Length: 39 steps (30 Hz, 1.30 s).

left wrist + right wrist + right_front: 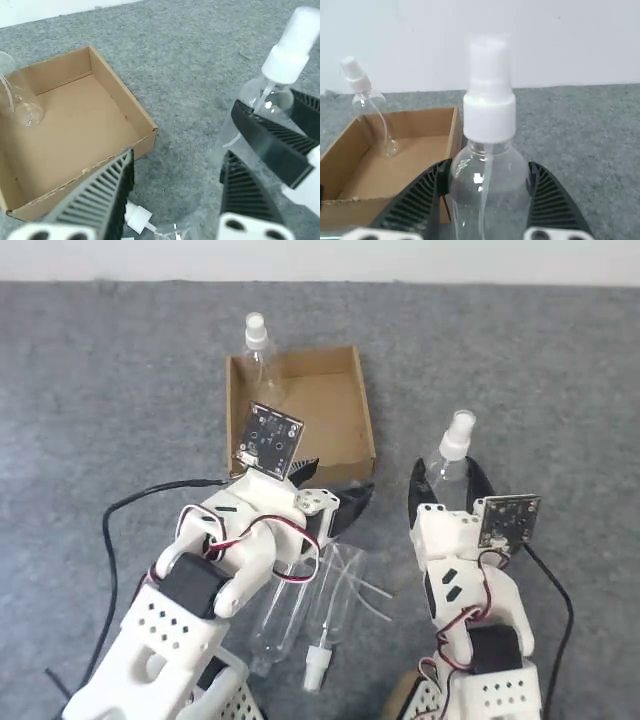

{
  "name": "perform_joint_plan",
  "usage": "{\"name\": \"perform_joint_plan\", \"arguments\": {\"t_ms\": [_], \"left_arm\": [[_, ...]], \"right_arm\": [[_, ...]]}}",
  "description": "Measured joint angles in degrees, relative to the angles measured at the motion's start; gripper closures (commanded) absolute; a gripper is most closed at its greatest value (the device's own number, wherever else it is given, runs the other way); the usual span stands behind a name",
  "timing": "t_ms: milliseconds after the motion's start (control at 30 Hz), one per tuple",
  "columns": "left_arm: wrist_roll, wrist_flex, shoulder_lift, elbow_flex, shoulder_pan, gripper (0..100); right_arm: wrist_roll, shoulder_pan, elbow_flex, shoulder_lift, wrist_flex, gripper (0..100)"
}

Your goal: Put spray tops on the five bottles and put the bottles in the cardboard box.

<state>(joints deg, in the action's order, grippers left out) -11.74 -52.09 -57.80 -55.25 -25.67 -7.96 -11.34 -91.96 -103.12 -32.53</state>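
In the right hand [487, 176], a bottle [490, 192] upright, spray top [489, 112] uppermost

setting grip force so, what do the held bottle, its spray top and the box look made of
The held bottle looks like clear glossy plastic: the dip tube shows through and highlights glint on it. Its spray top looks like opaque white plastic, smooth. The box is brown cardboard, matt, with raw cut edges.

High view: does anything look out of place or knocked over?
Nothing spilled or damaged. Uncapped bottles lie on their sides between the arms, a loose spray top beside them. One capped bottle stands in the box; the right hand holds a second bottle upright.
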Motion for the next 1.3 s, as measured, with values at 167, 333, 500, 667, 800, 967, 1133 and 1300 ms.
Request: {"name": "perform_joint_plan", "arguments": {"t_ms": [167,333,500,667,800,967,1133,1300], "left_arm": [[0.0,0.0,0.0,0.0,-0.1,74],[0.0,0.0,0.0,0.0,-1.7,74],[0.0,0.0,0.0,0.0,-2.3,74],[0.0,0.0,0.0,0.0,-2.3,74],[0.0,0.0,0.0,0.0,-2.3,74],[0.0,0.0,0.0,0.0,-2.3,74],[-1.2,0.0,0.0,0.0,-2.3,71],[-2.3,0.0,0.0,0.0,-2.3,70]], "right_arm": [[0.0,0.0,3.3,0.0,0.0,88.3],[0.0,0.0,6.0,0.0,0.0,88.4],[0.0,0.0,9.3,0.0,0.0,88.4],[0.0,0.0,14.9,4.2,0.0,88.4],[0.0,-2.2,20.5,13.1,0.0,88.4],[0.0,-2.5,25.5,19.5,0.0,88.4],[-0.2,-2.5,26.5,20.8,0.0,88.3],[-0.2,-5.2,26.7,21.0,0.0,88.3]]}}
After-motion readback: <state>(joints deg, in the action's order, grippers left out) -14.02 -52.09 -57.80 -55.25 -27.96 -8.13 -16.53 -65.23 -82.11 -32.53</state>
